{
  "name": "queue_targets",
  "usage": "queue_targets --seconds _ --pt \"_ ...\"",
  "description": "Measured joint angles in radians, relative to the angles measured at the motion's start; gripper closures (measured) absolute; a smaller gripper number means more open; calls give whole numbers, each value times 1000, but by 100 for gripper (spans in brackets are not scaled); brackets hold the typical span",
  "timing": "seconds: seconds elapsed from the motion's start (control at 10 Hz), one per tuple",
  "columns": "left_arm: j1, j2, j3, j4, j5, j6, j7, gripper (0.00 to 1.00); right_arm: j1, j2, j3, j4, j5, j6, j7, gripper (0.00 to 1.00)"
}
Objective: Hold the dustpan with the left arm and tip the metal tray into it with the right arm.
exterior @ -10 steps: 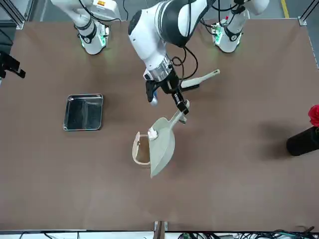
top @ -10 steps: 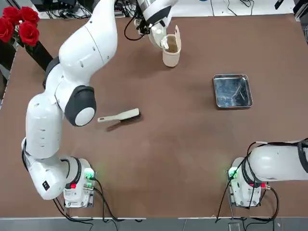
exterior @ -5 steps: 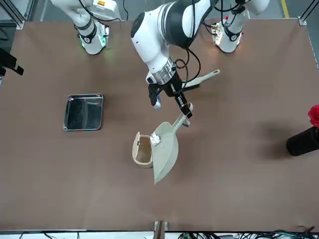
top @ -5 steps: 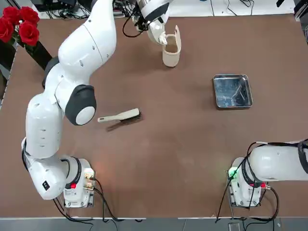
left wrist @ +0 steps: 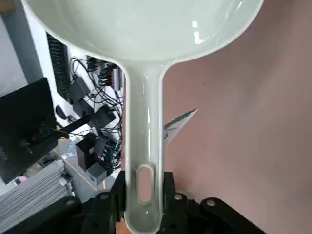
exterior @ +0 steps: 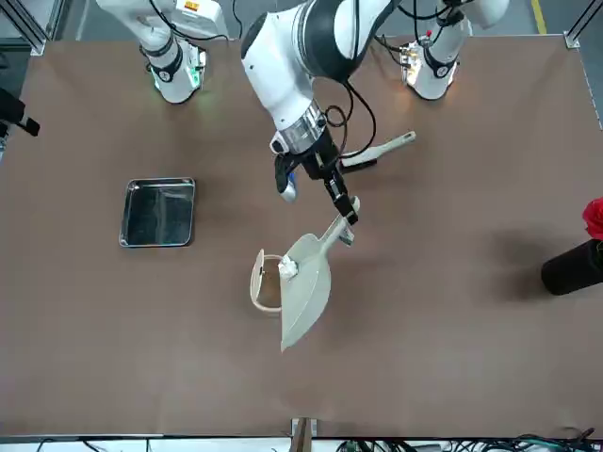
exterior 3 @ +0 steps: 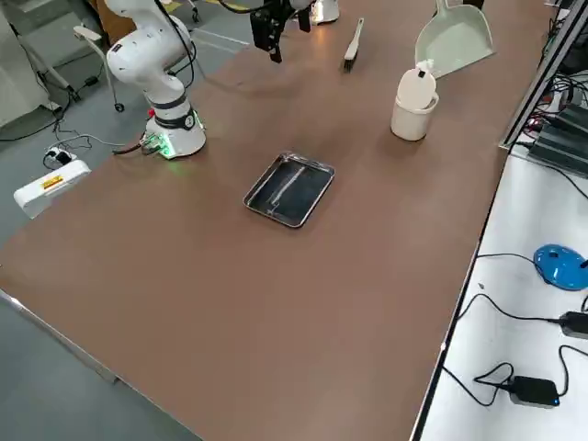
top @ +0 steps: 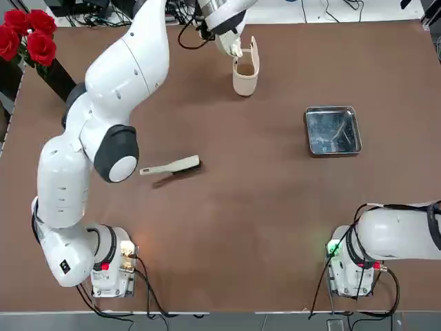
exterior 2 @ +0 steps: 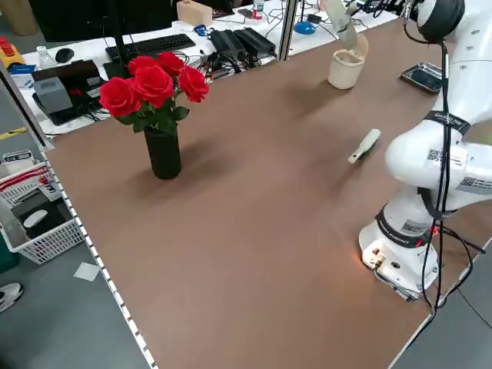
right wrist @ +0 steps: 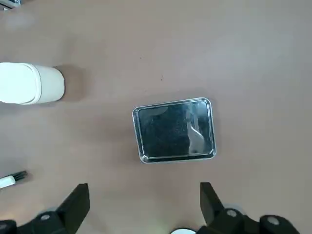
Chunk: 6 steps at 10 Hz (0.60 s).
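Dustpan [exterior: 306, 287] is up in the air by its handle, scoop out toward the far side of the table [top: 275, 227], near the small bin [top: 245, 81]. Left gripper [left wrist: 145, 195] has its jaws pinching that handle, so the hold half looks done. Right gripper [right wrist: 145, 192] is raised above the table on the robot's right, jaws spread, nothing between them.

Metal tray [right wrist: 174, 130] sits flat on the table, on the right, well apart from the dustpan. Not picked up, not tipped. I'd call it roughly halfway on setup, zero on the actual pour. Left to do: get the right jaws onto the tray rim, lift, carry it over, tilt it into the scoop. Low rim, so grip could be fiddly; the bin close to the dustpan is a bump risk.

Contents: tray shows reflections and a pale streak, probably glare; no loose stuff I can make out, though fine bits would be hard to tell. Scoop shows nothing in the part visible from the left wrist. Bin has its lid tipped up, mouth open; can't tell whether anything is at the bottom. Black vase [exterior 2: 164, 154] holds red roses [exterior 2: 154, 84]. Brush [top: 165, 168] lies loose on the table, unused.
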Motion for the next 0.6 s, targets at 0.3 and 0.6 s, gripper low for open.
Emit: queue_targets --seconds 0.3,0.6 --pt "-30 22 0 -3 69 9 -34 67 0 -1 -6 0 9 -2 0 0" --pt "-53 50 0 -5 110 9 -37 67 0 -3 -12 0 10 -8 0 0"
